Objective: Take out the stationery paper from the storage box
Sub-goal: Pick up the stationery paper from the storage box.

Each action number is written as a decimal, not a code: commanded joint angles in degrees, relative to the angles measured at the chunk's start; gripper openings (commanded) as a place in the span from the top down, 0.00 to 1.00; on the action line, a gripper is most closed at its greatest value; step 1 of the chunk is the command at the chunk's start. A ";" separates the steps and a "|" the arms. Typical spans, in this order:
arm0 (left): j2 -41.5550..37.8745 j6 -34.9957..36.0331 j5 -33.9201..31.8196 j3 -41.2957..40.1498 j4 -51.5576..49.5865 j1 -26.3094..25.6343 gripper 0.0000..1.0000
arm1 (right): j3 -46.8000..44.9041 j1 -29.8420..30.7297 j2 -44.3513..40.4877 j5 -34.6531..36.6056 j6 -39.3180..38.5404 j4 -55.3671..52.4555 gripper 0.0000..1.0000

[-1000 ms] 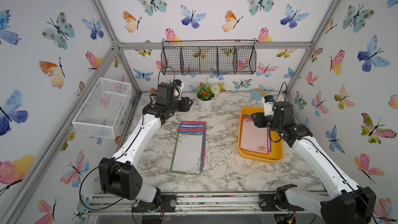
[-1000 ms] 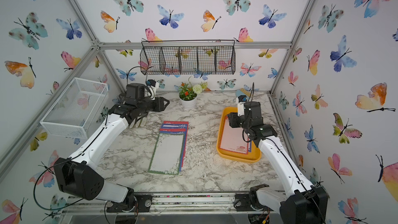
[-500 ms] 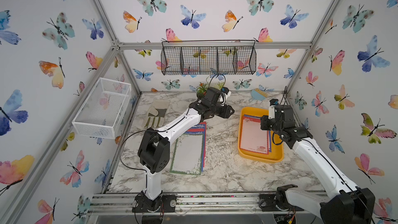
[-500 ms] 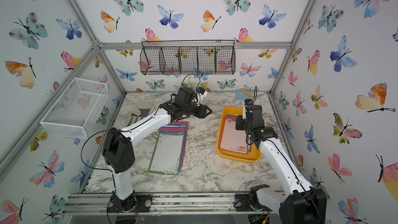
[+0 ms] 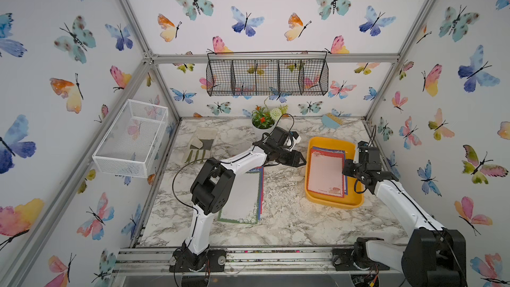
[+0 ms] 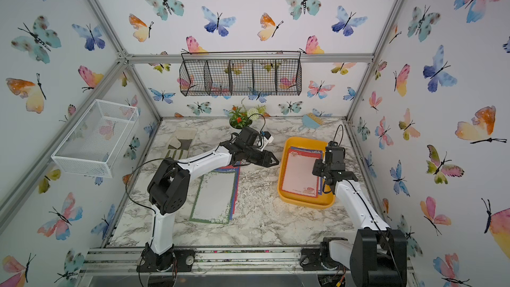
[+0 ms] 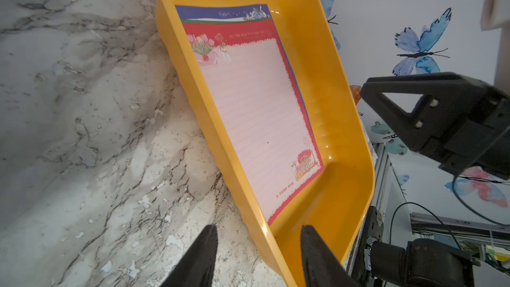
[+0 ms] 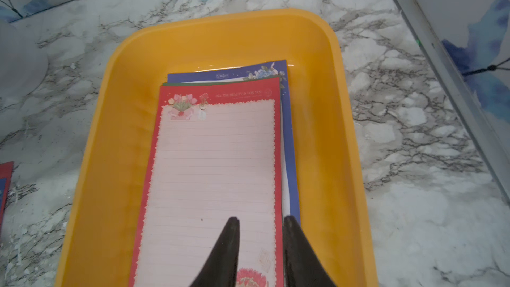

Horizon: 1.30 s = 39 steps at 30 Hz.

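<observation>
The storage box [image 5: 331, 205] [image 6: 305, 203] is a shallow yellow tray at the right of the marble table. In it lies the stationery paper [image 5: 325, 173] [image 6: 300, 174], a pink-centred, red-bordered sheet [image 8: 212, 167] [image 7: 259, 111] on top of blue- and green-bordered ones. More sheets [image 5: 242, 200] [image 6: 214, 197], a green-bordered one on top, lie in a stack on the table's middle. My left gripper [image 7: 258, 226] [image 5: 301, 161] is open and straddles the box's left wall. My right gripper [image 8: 260, 217] [image 5: 345, 172] hangs just over the top sheet's right edge, jaws a narrow gap apart, the sheet flat beneath.
A black wire basket [image 5: 267, 77] hangs on the back wall, and a white mesh basket [image 5: 132, 139] on the left wall. A potted plant [image 5: 263, 121], a glove [image 5: 200, 144] and a blue brush [image 5: 331, 121] lie along the table's back.
My left arm has swung from the back left across the table to the box's left wall. My right gripper has moved toward the front along the box's right side, and its jaws have narrowed.
</observation>
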 commanded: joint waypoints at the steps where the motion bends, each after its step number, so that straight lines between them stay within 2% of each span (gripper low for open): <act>1: 1.18 -1.79 4.14 -0.57 1.81 -0.40 0.48 | -1.07 -1.13 1.91 -2.25 0.80 2.82 0.68; 11: 4.46 -3.81 5.95 -0.30 1.85 -0.76 0.48 | -3.15 -3.11 7.20 -4.19 1.81 4.67 0.70; 19: 6.01 -5.02 7.22 0.39 1.88 -0.74 0.52 | -2.88 -3.78 10.06 -6.62 2.36 5.37 0.72; 25: 8.00 -6.81 8.60 1.53 1.90 -0.76 0.58 | -3.39 -4.17 10.79 -7.16 2.87 6.16 0.74; 39: 8.98 -7.95 9.22 1.92 1.96 -0.76 0.60 | -4.20 -5.13 12.97 -8.18 2.53 6.96 0.74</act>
